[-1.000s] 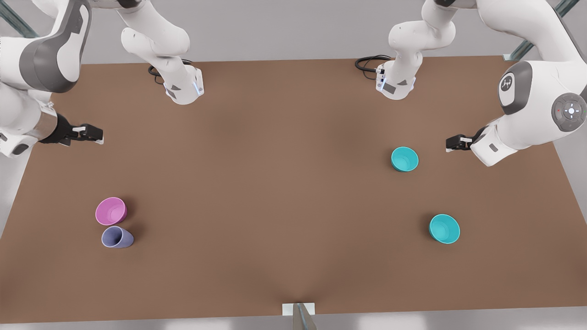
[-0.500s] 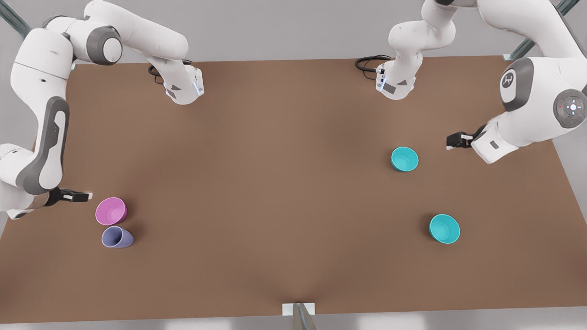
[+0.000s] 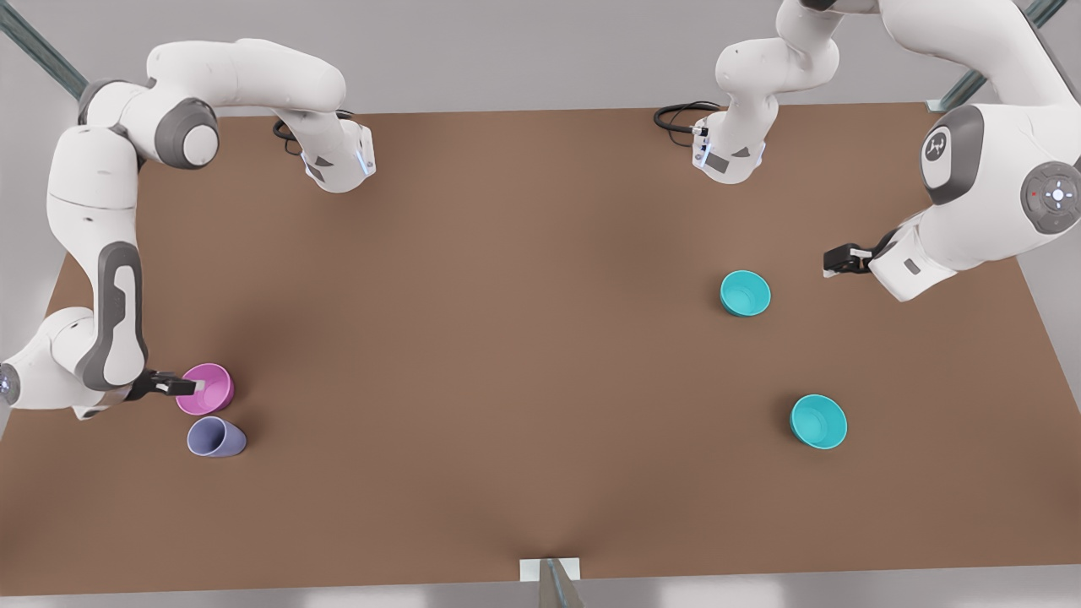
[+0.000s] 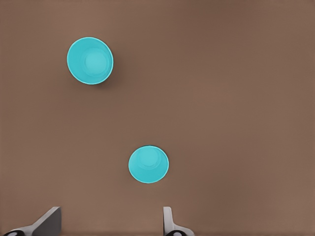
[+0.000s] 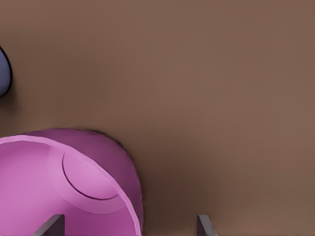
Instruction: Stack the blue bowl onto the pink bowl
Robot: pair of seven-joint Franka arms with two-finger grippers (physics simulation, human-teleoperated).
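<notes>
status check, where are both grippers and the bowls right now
Right gripper open at the pink bowl rim. Left gripper open, waiting near the blue bowl. Nothing stacked. Lavender cup right beside pink bowl.

Cup (image 3: pixel 216 438) just beside pink bowl (image 3: pixel 211 390); blue bowls (image 3: pixel 745 293) well apart.

I find no words, numbers or brand names that I can read anywhere. The one mark is a small white emblem on the grey cap of my left arm's joint (image 3: pixel 934 150), well above and behind my left claw, too small to make out. Next to it on the same arm sits a round grey button pad (image 3: pixel 1055 196) with a white dot and arrow-like marks, and no lettering that I can read.
</notes>
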